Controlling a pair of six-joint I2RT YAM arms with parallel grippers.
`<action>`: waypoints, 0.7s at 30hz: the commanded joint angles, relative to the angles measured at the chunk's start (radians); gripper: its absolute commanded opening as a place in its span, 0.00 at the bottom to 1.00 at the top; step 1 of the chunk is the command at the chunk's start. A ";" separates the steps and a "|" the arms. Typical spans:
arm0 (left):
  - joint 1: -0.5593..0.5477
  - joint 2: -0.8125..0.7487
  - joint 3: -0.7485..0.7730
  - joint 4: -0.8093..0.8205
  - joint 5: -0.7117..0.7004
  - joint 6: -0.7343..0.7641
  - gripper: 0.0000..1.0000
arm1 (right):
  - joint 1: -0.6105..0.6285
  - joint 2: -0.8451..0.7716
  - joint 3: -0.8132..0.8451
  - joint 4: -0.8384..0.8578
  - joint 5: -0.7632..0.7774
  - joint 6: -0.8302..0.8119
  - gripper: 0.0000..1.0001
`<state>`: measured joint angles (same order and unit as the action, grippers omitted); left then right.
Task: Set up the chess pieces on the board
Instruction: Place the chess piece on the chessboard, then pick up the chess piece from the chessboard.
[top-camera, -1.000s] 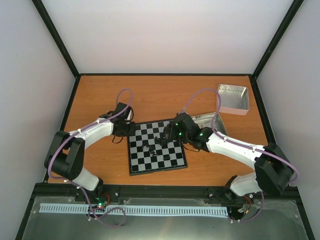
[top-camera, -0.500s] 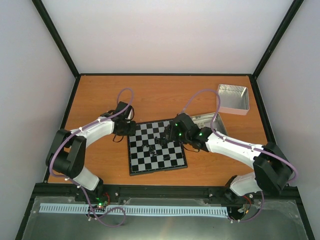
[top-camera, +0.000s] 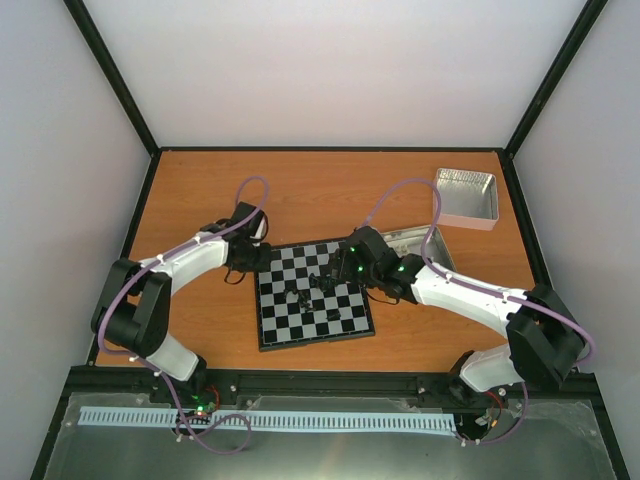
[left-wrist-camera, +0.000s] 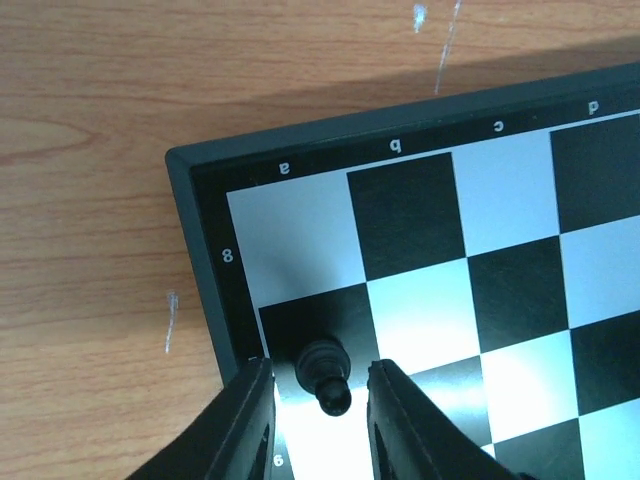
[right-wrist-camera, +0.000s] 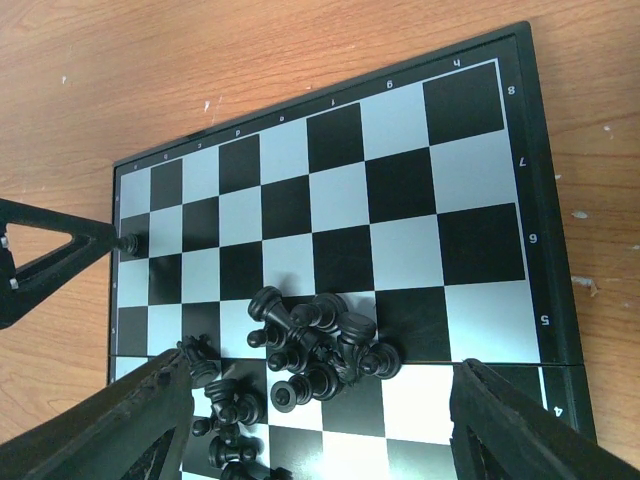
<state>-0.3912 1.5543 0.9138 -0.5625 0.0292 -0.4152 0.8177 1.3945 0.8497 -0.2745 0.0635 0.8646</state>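
Left wrist: left gripper barely parted, flanking glossy black pawn on flat checkered board. Right gripper gaping over heaped black pieces.

The white-and-black jointed left arm and its twin, the right arm, have glossy white shells on the long links and chunky matte black housings at the joints. A thin lilac cable runs along each arm and loops free at 12 o'clock from the wrist. Small green lights glow on the right arm's black wrist block. The left gripper has smooth black tapered fingers. The right gripper has coarser, rough-textured black ones.
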 joint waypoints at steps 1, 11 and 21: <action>-0.011 -0.003 0.069 -0.030 -0.010 0.027 0.31 | -0.005 -0.016 -0.001 0.003 0.012 0.000 0.70; -0.011 -0.256 0.023 0.041 0.087 0.034 0.40 | 0.024 -0.013 0.030 -0.173 -0.022 -0.173 0.64; -0.011 -0.734 -0.230 0.321 0.228 -0.013 0.52 | 0.160 0.032 0.013 -0.291 0.037 0.095 0.56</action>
<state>-0.3939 0.9257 0.7296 -0.3599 0.2207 -0.4023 0.9714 1.4246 0.8787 -0.5407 0.0673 0.7856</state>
